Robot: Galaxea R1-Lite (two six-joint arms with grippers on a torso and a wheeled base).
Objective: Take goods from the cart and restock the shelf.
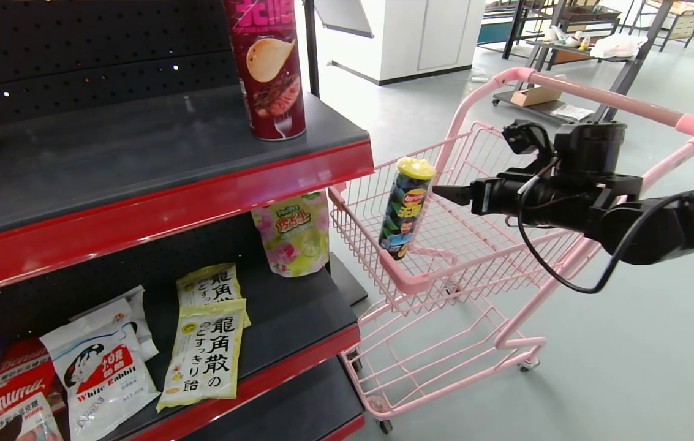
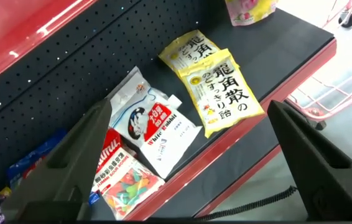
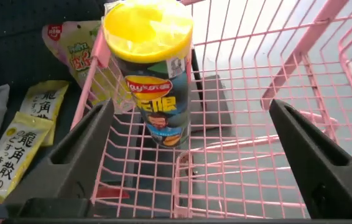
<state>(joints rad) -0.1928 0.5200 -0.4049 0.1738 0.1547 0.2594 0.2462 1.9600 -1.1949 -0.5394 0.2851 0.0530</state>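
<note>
A dark chips can [image 1: 407,208] with a yellow lid stands slightly tilted in the front corner of the pink cart [image 1: 604,98]. My right gripper [image 1: 451,195] hovers over the cart basket just to the right of the can, open, with a small gap between them. The right wrist view has the can [image 3: 154,74] ahead of the open gripper [image 3: 191,112], between its finger lines but farther out. My left gripper [image 2: 188,107] is open in front of the lower shelf, facing a white candy bag [image 2: 154,127] and yellow bags [image 2: 222,93]. A maroon chips can [image 1: 270,67] stands on the upper shelf [image 1: 138,153].
The lower shelf [image 1: 297,318] holds yellow bags [image 1: 206,349], a white bag [image 1: 101,373] and red packs at the left. A pastel bag [image 1: 294,236] leans at its back right. The cart stands close to the shelf's right end. Open grey floor lies right of the cart.
</note>
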